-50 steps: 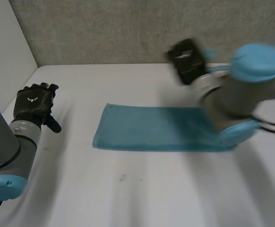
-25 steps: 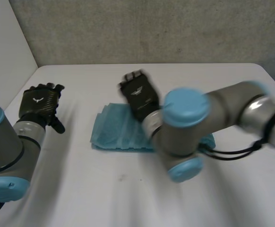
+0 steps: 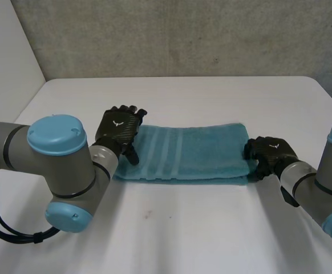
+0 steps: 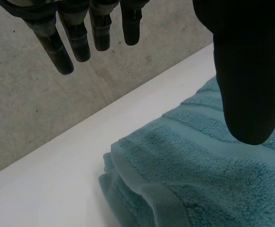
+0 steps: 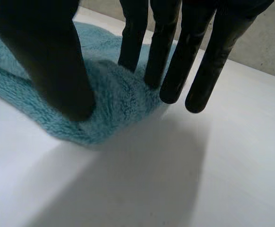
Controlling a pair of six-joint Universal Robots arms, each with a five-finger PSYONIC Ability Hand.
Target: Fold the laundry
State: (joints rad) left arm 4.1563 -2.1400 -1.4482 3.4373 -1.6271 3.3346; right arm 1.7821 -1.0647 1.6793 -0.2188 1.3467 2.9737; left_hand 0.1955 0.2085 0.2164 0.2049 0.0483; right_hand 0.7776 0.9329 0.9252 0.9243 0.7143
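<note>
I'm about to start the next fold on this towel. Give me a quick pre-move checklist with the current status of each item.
1. Towel lies flat as a long folded strip on the table: ok.
2. Hands at opposite ends of the strip: ok.
3. Right hand pinches the right end, thumb and fingers pressed into the cloth: ok.
4. Left hand grips the left end: not ok. Its fingers are straight and open over it.
5. Left hand touches the towel: not ok.
</note>
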